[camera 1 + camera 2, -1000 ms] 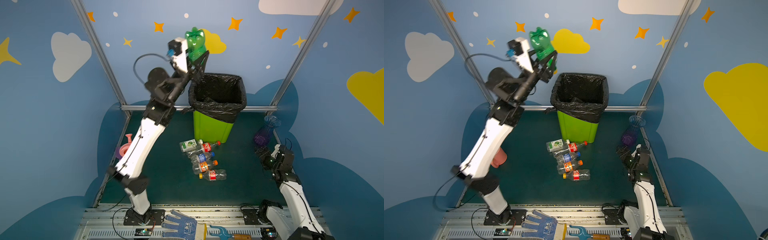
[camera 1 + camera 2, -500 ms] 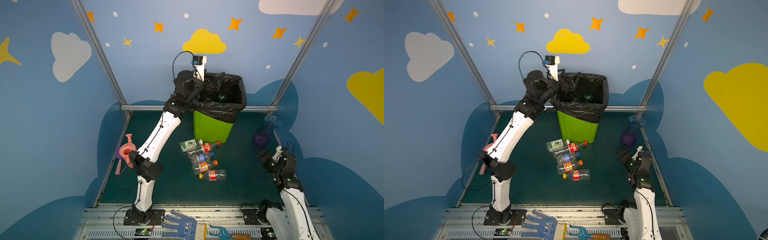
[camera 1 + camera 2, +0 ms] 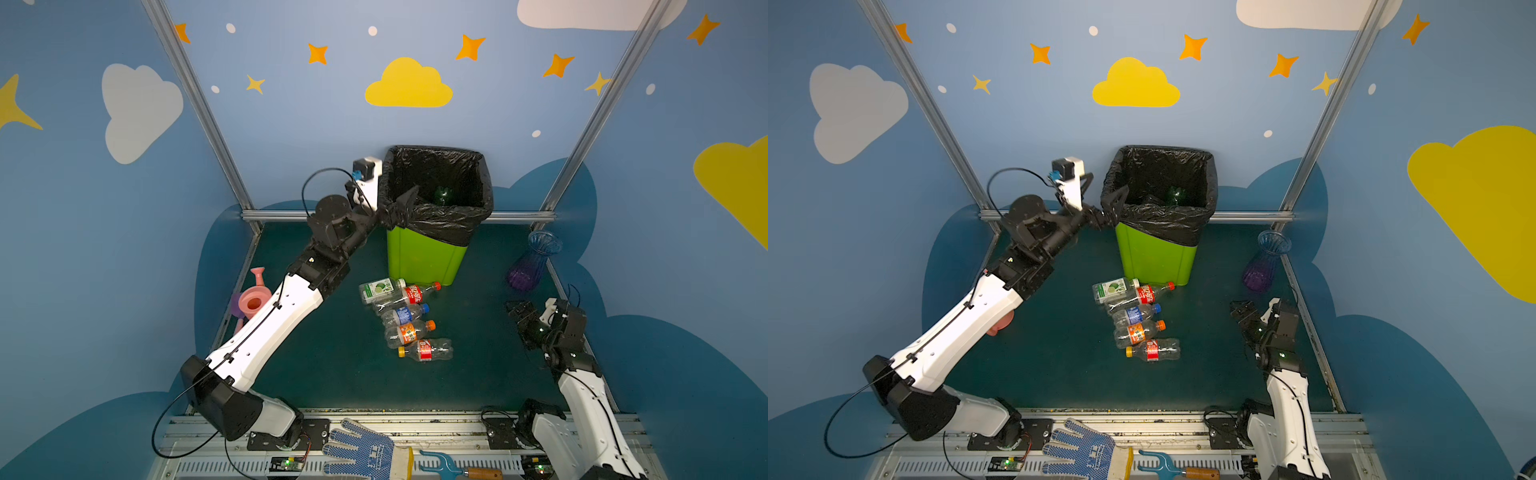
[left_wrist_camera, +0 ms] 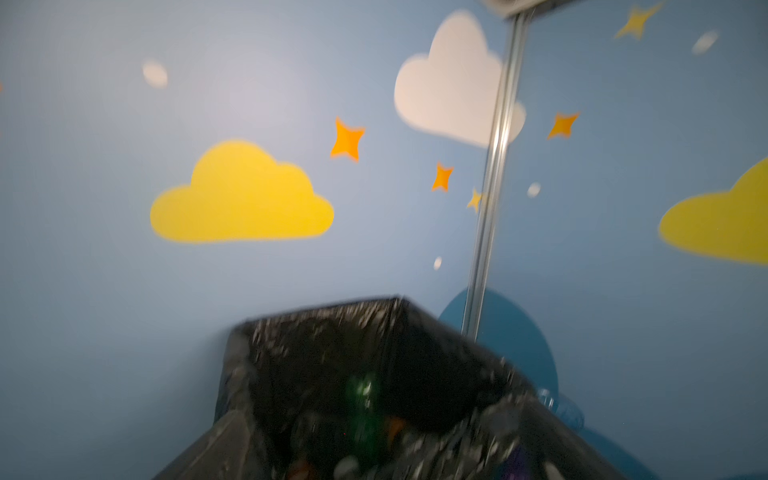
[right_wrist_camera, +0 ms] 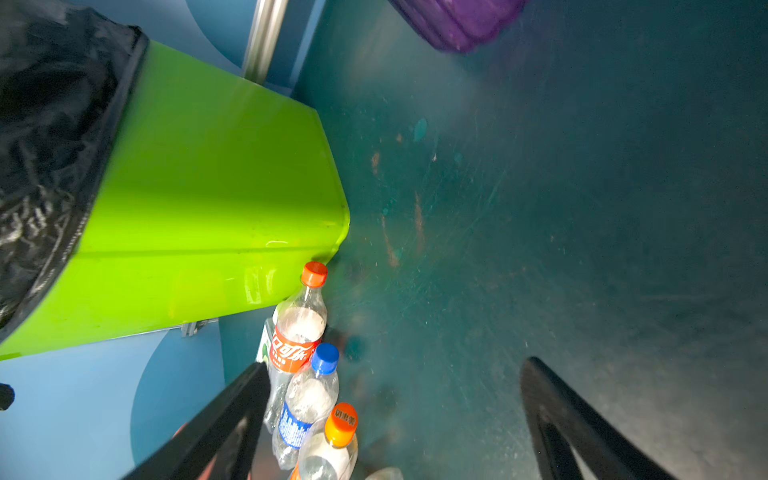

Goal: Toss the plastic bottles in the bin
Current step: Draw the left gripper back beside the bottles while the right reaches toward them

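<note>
The lime-green bin (image 3: 419,257) (image 3: 1154,259) with its black bag stands at the back of the floor. A green bottle (image 3: 442,195) (image 3: 1176,194) (image 4: 365,399) lies inside it. My left gripper (image 3: 392,199) (image 3: 1102,193) hangs open and empty at the bin's left rim, one finger over the opening. Several plastic bottles (image 3: 409,320) (image 3: 1138,322) (image 5: 309,399) lie in a row in front of the bin. My right gripper (image 3: 518,316) (image 3: 1244,313) (image 5: 395,365) is open and empty, low over the floor to the right of that row.
A ribbed blue-purple vase (image 3: 532,262) (image 3: 1264,264) stands by the right wall. A pink watering can (image 3: 253,299) sits behind the left arm. At the front rail lie a blue dotted glove (image 3: 361,451) and a small hand rake (image 3: 451,467).
The left arm swung down from high above the bin, where it held the green bottle. It opened, and the bottle now lies in the bin. The right arm barely moved.
</note>
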Motion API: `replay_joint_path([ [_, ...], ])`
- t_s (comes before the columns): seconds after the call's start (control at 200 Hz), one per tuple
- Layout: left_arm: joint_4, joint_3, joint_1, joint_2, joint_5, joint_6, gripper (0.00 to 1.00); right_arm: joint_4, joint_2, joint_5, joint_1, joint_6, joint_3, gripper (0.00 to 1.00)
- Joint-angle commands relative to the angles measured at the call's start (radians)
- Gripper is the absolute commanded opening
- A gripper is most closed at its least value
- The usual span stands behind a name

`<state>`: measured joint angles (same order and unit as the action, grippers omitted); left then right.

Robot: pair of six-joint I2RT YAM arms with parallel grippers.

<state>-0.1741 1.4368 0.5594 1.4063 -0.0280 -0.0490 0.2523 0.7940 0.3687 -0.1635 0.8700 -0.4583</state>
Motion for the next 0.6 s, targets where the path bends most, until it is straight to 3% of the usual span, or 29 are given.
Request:
replay_joint_path([
  [0.0,0.013,-0.119,-0.016,-0.121,0.104,-0.048,1.0,0.078,0.009,0.02,0.066,0.11,-0.028,0.93],
  [0.3,0.096,-0.439,-0.027,-0.289,0.174,0.037,1.0,0.199,-0.08,-0.191,0.433,0.54,0.018,0.92],
  [0.436,0.154,-0.492,-0.027,-0.299,0.17,0.074,1.0,0.18,-0.089,-0.275,0.589,0.705,0.03,0.92],
  [0.591,0.207,-0.502,-0.026,-0.279,0.136,0.116,1.0,0.086,0.037,-0.348,0.779,0.825,0.012,0.93],
])
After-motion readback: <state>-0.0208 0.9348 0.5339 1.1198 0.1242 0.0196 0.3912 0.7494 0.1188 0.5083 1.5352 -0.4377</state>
